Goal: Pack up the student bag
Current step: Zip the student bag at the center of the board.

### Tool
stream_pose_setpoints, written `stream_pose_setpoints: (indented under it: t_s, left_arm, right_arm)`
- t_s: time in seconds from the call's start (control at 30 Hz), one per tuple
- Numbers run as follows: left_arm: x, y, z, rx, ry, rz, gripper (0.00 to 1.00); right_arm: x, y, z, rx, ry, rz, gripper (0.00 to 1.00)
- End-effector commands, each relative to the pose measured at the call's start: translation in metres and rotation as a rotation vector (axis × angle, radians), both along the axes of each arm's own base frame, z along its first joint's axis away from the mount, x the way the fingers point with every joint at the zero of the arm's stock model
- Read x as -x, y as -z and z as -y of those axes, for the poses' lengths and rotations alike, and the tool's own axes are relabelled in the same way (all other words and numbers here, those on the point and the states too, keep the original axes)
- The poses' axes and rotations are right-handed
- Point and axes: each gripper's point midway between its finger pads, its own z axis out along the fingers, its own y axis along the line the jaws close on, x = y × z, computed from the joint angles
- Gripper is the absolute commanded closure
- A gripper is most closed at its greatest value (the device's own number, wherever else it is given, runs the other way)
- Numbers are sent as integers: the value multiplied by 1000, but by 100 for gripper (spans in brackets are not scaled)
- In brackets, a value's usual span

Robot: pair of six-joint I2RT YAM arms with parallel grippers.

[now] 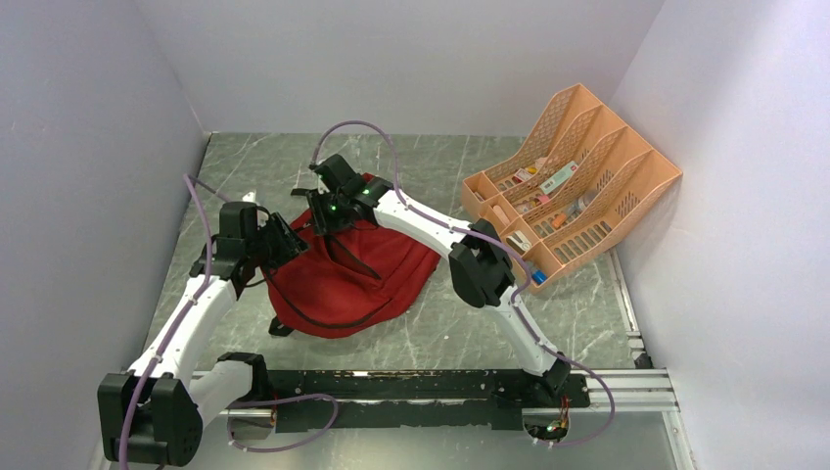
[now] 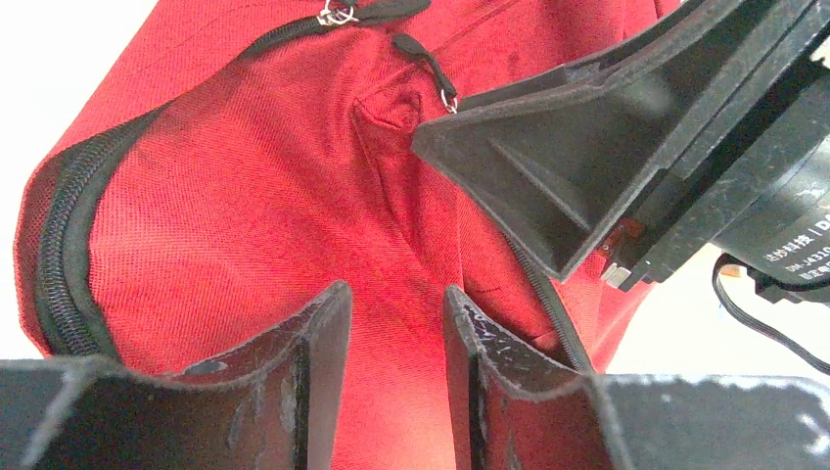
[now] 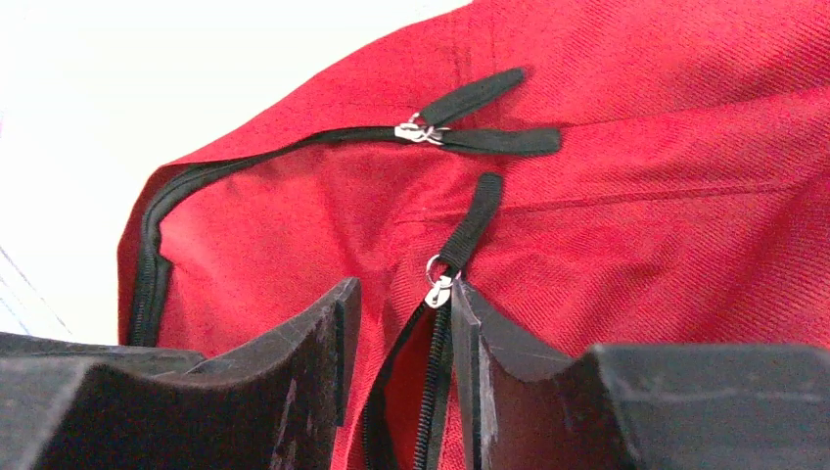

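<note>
Top external: student bag (image 1: 387, 269) not yet packed. Left end effector (image 2: 396, 294) and right end effector (image 3: 403, 289) half-open astride fabric; grip unclear.

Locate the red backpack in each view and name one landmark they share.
Top external: backpack just left of centre.
Left wrist: backpack fills the frame.
Right wrist: backpack fills most of it.
Shared landmark: paired black zipper pulls, top edge left wrist, upper centre right wrist; too small from above.
</note>
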Motion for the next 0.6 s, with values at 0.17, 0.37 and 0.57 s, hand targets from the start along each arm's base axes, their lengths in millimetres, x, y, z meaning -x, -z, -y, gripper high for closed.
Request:
stream_pose_setpoints:
  t_s: [0.17, 0.37, 0.57]
  left_arm:
    - [5, -2, 2, 22, 15, 6, 56]
    - [6, -4, 1, 16, 14, 8, 56]
    - [7, -3, 2, 27, 12, 10, 56]
  right_arm:
    - [-6, 5, -14, -65, -32, -22, 57]
    - [-15, 23, -11, -32, -5, -21, 57]
    - [-19, 29, -15, -32, -26, 1, 57]
